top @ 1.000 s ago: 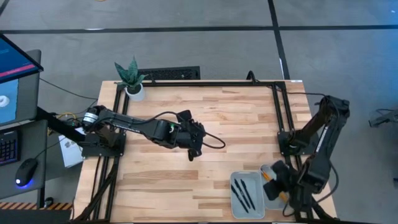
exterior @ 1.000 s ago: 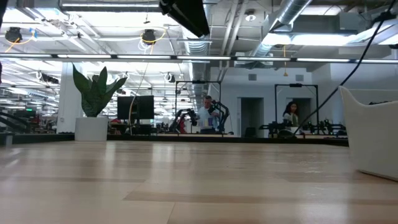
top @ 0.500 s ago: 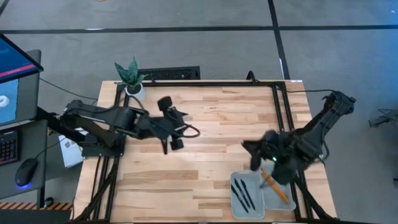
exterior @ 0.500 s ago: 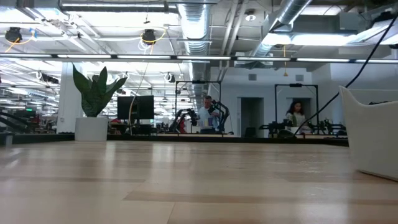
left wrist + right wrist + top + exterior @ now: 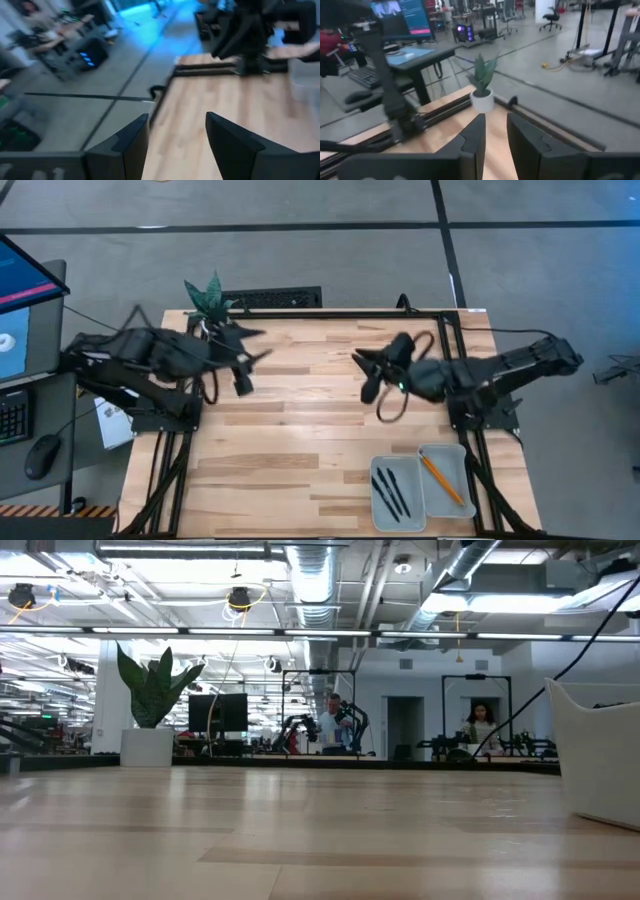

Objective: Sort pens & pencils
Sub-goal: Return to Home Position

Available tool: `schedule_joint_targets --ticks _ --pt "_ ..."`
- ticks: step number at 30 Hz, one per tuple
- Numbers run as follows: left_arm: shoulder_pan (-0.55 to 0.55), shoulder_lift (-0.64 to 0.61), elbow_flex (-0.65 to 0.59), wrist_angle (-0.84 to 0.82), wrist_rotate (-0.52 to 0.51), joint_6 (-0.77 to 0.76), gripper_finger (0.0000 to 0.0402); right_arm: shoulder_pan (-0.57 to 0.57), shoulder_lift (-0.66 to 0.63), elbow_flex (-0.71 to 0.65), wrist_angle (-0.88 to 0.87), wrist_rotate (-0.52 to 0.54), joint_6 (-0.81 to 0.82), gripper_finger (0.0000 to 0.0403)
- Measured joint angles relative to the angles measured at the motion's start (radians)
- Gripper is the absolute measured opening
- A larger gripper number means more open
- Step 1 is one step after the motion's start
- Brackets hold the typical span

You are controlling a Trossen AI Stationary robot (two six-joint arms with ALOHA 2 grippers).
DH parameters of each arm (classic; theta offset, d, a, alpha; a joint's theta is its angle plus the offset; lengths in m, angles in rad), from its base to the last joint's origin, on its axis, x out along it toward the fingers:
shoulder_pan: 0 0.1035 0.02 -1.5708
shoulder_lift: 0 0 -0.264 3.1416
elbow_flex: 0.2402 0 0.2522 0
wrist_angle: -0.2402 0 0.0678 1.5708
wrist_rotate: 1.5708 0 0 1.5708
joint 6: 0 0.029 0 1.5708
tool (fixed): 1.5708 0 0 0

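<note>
**High view, left to right.** At the far-left corner of the light wooden plank surface (image 5: 320,440) we find a small green plant in a white pot (image 5: 213,310). Just beside it the left tool (image 5: 242,370) hangs above the surface. In its wrist view the two dark fingers (image 5: 132,142) stand wide apart, with nothing between them.

The right tool (image 5: 368,375) is held over the far middle of the surface, well apart from the left one. In its wrist view its fingers (image 5: 475,137) show only a narrow gap, and it grips nothing.

At the near-right edge two pale gray rectangular bins sit side by side, touching. The left gray bin (image 5: 413,515) holds the three black pens (image 5: 392,490), lying roughly parallel. The right gray bin (image 5: 457,462) holds a thin orange pencil (image 5: 440,480), lying slantwise.
</note>
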State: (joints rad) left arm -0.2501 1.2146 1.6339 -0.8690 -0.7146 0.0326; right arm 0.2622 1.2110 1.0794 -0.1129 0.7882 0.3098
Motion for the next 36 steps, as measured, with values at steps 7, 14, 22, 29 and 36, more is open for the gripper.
schedule_joint_targets --ticks 7,14,22,29,36 --pt "0.077 -0.112 0.000 0.017 -0.046 0.013 0.0187 -0.234 -0.016 -0.001 0.083 -0.190 -0.185 0.0099" --pt "0.210 -0.138 -0.001 0.031 -0.084 0.053 0.0187 -0.476 -0.073 -0.001 0.118 -0.408 -0.285 0.0099" --pt "0.273 -0.160 -0.002 -0.056 -0.112 -0.019 0.0187 -0.682 -0.149 -0.001 0.083 -0.537 -0.319 0.0099" --pt "0.262 -0.281 -0.171 -0.021 -0.221 -0.101 0.0187 -0.749 -0.224 -0.002 -0.075 -0.539 -0.307 0.0099" --pt "0.261 -0.501 -0.537 0.284 -0.234 -0.044 0.0187 -0.748 -0.336 -0.053 -0.114 -0.535 -0.268 0.0099"
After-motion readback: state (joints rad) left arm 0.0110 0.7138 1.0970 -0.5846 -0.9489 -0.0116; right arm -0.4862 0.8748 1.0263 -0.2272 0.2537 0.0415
